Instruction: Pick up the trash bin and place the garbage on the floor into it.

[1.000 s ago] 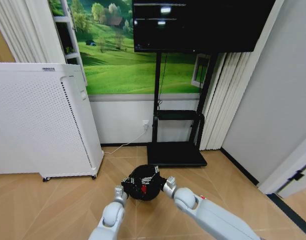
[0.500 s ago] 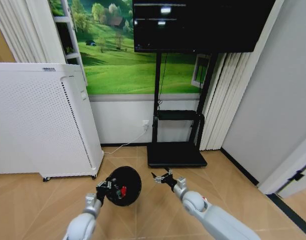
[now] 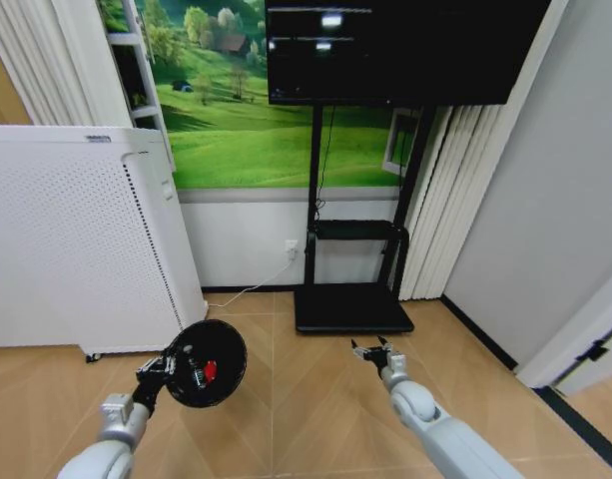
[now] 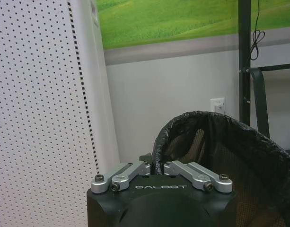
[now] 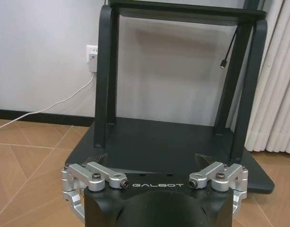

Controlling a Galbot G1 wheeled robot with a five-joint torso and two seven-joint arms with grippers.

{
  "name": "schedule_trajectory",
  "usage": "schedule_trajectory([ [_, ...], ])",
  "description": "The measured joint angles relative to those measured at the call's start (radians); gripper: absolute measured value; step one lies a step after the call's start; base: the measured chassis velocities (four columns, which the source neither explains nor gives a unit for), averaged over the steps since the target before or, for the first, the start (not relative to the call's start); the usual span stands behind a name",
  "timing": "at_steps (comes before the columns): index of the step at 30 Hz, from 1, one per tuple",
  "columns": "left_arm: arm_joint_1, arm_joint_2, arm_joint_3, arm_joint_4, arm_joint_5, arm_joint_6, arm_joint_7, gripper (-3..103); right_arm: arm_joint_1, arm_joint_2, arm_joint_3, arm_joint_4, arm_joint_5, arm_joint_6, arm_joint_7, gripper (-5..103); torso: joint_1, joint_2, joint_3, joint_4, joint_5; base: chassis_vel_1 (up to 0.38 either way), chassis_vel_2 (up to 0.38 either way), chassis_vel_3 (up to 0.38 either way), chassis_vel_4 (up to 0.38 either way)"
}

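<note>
Two hands: both raised off the wooden floor (image 3: 296, 399), well apart from each other.
Left hand (image 3: 168, 367): closed on the rim of the trash bin (image 3: 208, 362), fingers pinching the black wall; in the left wrist view the left hand (image 4: 159, 169) has its two metal linkages drawn close together around the rim of the trash bin (image 4: 220, 151).
Trash bin: held in the air just beyond the left hand, tilted so its mouth faces the camera; a small red piece (image 3: 209, 370) shows inside.
Right hand (image 3: 375, 350): open and gripping nothing, fingers spread; in the right wrist view the right hand (image 5: 156, 177) has its linkages set wide apart.
White perforated cabinet (image 3: 76, 239): beside and beyond the left hand.
Black TV stand (image 3: 350, 299): past the right hand, its base plate on the floor near the wall.
Wall socket (image 5: 92, 56): behind the stand, a white cable trailing down to the floor.
</note>
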Motion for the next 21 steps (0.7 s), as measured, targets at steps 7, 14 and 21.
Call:
schedule_trajectory([
  [7, -0.006, -0.026, 0.005, 0.014, 0.011, 0.000, -0.010, 7, -0.034, 0.000, 0.022, -0.005, 0.007, 0.003, -0.002, 100, 0.000, 0.000, 0.000, 0.0001, 0.0002, 0.000, 0.000, 0.000, 0.000],
  [14, -0.006, -0.030, 0.003, 0.019, 0.013, -0.001, -0.011, 7, -0.006, 0.003, -0.005, -0.048, 0.003, 0.015, -0.014, 100, 0.000, 0.000, 0.000, 0.0003, 0.0001, -0.089, -0.073, 0.082, 0.090],
  [21, -0.010, -0.029, 0.002, 0.029, 0.012, -0.002, -0.011, 7, 0.031, 0.009, -0.042, -0.079, 0.004, 0.023, -0.019, 100, 0.000, 0.000, 0.000, 0.0000, 0.0002, -0.190, -0.208, 0.207, 0.197],
])
